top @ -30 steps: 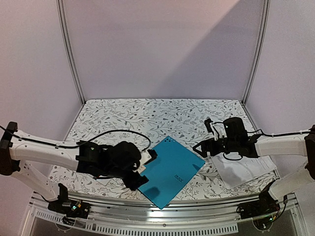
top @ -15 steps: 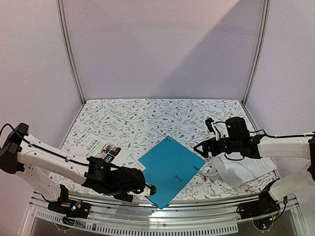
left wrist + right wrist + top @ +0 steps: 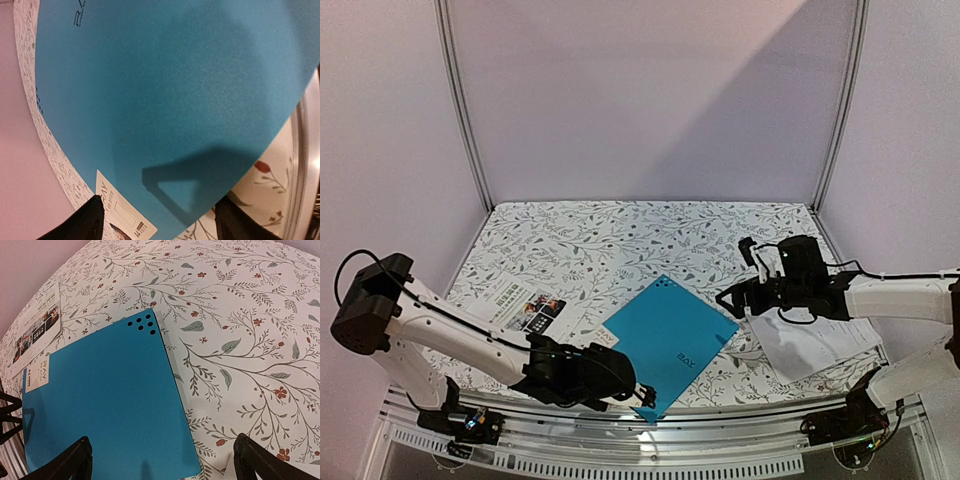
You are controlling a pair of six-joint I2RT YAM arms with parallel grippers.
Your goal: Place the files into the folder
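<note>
Currently the folder (image 3: 665,340) lies closed and flat on the table (image 3: 620,235), teal side up, with one corner pointing toward the near edge. The left gripper (image 3: 642,396) sits low at that near corner; its fingers (image 3: 95,222) are spread and nothing is between them. The right gripper (image 3: 723,300) hovers just beside the folder's right corner, likewise spread and empty. The leaflet (image 3: 528,306) lies near the folder's left edge, and the white sheets (image 3: 815,345) lie to its right, under the right arm.

Expect the cover to behave as a stiff, light board with a smooth, probably slick face. It lies flush on the table, so take hold at a corner or free edge, working one finger under the cover only. You cannot tell from these views which edge is the hinge. Treat the sheets as thin and limp: they will likely slide rather than lift, so pinch them at an edge.
</note>
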